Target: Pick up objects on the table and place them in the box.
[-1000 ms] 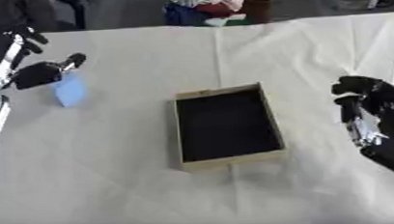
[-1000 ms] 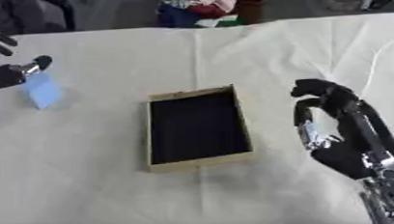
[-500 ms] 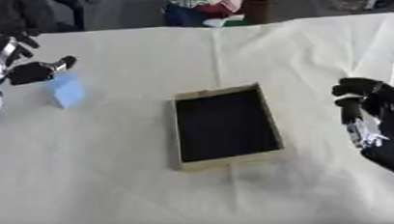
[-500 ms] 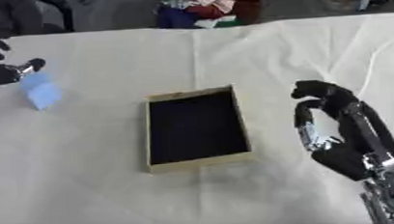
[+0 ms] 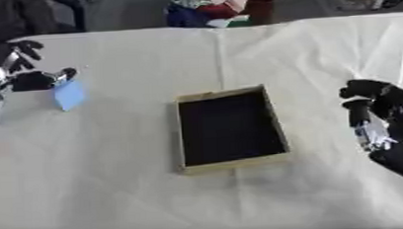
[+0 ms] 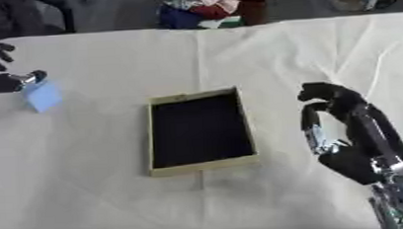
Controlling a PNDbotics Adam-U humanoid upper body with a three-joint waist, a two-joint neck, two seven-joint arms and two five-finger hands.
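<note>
A light blue flat object (image 5: pixel 68 95) lies on the tablecloth at the far left. My left hand (image 5: pixel 17 79) is beside it, thumb and fingers open near its top edge. An open tan box (image 5: pixel 233 163) with a dark inside lies in the middle of the table, nothing visible in it. My right hand (image 6: pixel 361 128) hovers at the right, well apart from the box. Its fingers are relaxed and slightly bent, and they hold nothing.
A white cloth (image 5: pixel 157 203) with a few creases covers the whole table. Beyond the far edge lies a pile of coloured fabric (image 5: pixel 216 7), with dark furniture (image 5: pixel 18 17) at the upper left. Bare cloth surrounds the box on all sides.
My left hand has drifted a little to the left and down with the blue object still on the cloth. The right hand and the box have not moved.
</note>
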